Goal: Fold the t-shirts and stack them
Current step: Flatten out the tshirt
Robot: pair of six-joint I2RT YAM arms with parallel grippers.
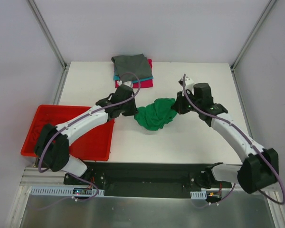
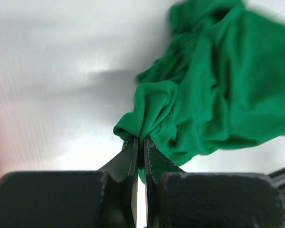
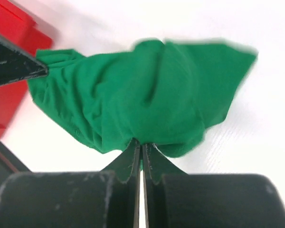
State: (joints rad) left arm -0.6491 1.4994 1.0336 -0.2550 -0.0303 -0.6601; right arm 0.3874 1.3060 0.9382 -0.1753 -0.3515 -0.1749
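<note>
A crumpled bright green t-shirt (image 1: 156,114) hangs bunched between my two grippers over the middle of the white table. My left gripper (image 1: 134,110) is shut on its left edge; in the left wrist view the cloth (image 2: 204,90) is pinched between the jaws (image 2: 140,142). My right gripper (image 1: 176,107) is shut on its right edge; in the right wrist view the shirt (image 3: 142,95) bulges above the pinching jaws (image 3: 141,146). A stack of folded t-shirts lies at the far edge: a grey one (image 1: 131,65) on top, teal (image 1: 116,77) and magenta (image 1: 145,83) edges showing below.
A red plastic bin (image 1: 92,142) stands at the left near edge, partly under my left arm; it also shows in the right wrist view (image 3: 9,42). Metal frame posts (image 1: 47,33) rise at the table's back corners.
</note>
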